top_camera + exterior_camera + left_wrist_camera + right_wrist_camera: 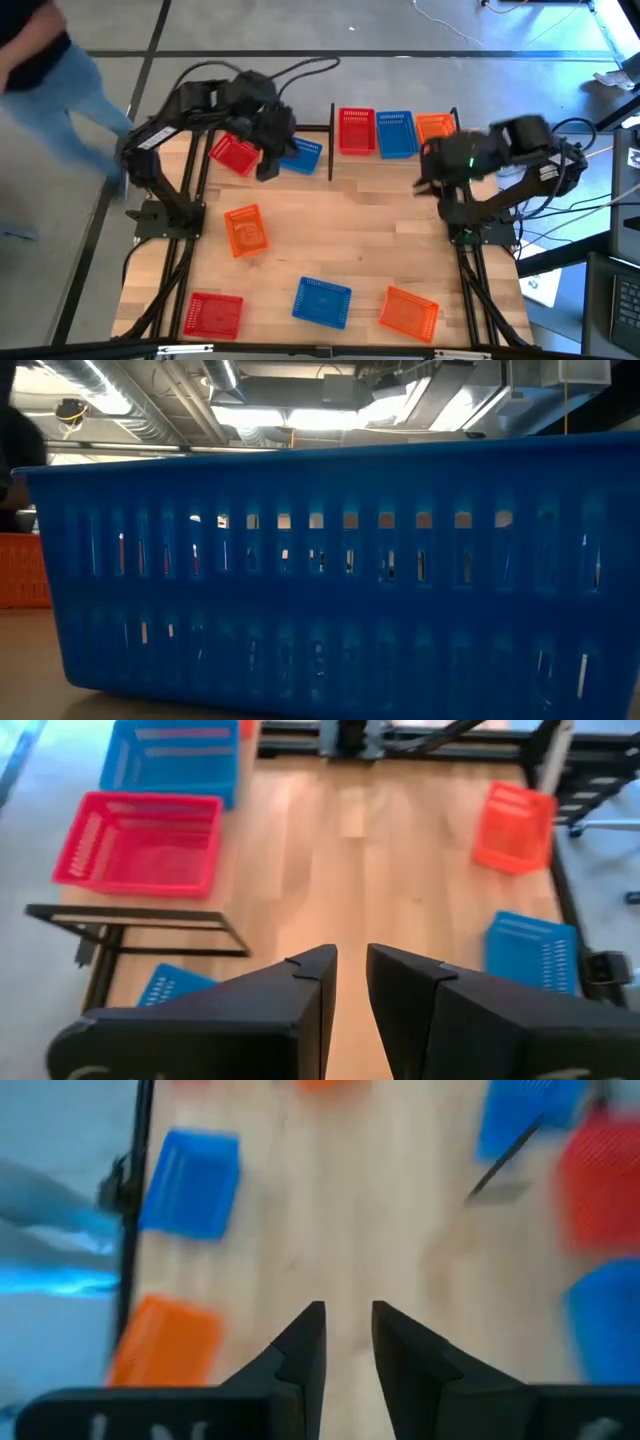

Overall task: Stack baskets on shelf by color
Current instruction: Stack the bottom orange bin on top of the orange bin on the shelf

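Observation:
On the shelf (331,140) at the table's far edge a red basket (356,131), a blue one (396,134) and an orange one (434,127) stand side by side on their bottoms. Left of the shelf lie a red basket (234,153) and a blue basket (300,155). My left gripper (268,150) hovers between those two, open by a narrow gap (350,970) and holding nothing. My right gripper (430,170) hangs just near of the shelf's orange basket, open (348,1325) and holding nothing.
More baskets sit on the tabletop: orange (245,229) at mid-left, then red (213,314), blue (322,301) and orange (408,311) along the near edge. The near blue basket (320,580) fills the low view. A person (40,80) stands beyond the far-left corner.

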`<state>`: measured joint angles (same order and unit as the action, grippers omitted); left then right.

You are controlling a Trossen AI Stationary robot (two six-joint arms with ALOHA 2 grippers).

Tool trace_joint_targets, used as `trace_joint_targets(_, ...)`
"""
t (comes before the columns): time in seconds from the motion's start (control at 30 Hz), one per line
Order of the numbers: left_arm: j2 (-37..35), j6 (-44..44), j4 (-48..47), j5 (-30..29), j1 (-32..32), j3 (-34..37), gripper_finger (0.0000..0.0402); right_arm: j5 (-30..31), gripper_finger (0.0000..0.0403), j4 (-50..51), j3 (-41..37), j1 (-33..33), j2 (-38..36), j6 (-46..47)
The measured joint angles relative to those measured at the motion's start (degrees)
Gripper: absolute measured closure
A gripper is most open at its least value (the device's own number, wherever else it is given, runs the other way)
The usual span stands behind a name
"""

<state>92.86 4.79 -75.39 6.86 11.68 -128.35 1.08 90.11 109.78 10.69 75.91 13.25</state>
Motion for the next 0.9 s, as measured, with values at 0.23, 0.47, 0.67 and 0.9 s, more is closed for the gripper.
trace_joint_targets(0.23, -3.47, -3.9, -4.61, -3.13, -7.37, 0.01, 0.0351, -4.42, 0.032, -6.98, -16.2, 15.59, -1.52, 23.27)
trace_joint_targets(0.47, -4.26, -5.72, -6.66, -2.9, -14.19, -0.06, 0.0351, -4.4, 0.032, -21.46, -26.26, 25.67, 2.98, 39.87)
trace_joint_targets(0.67, -4.8, -5.96, -6.84, -2.88, -18.51, 0.02, 0.0351, -6.23, 0.032, -23.73, -32.3, 30.2, 9.62, 48.51)
trace_joint_targets(0.9, -4.7, -6.27, -6.87, -2.99, -21.03, 0.02, 0.0351, -6.72, 0.032, -31.96, -38.24, 31.48, 15.01, 48.96)
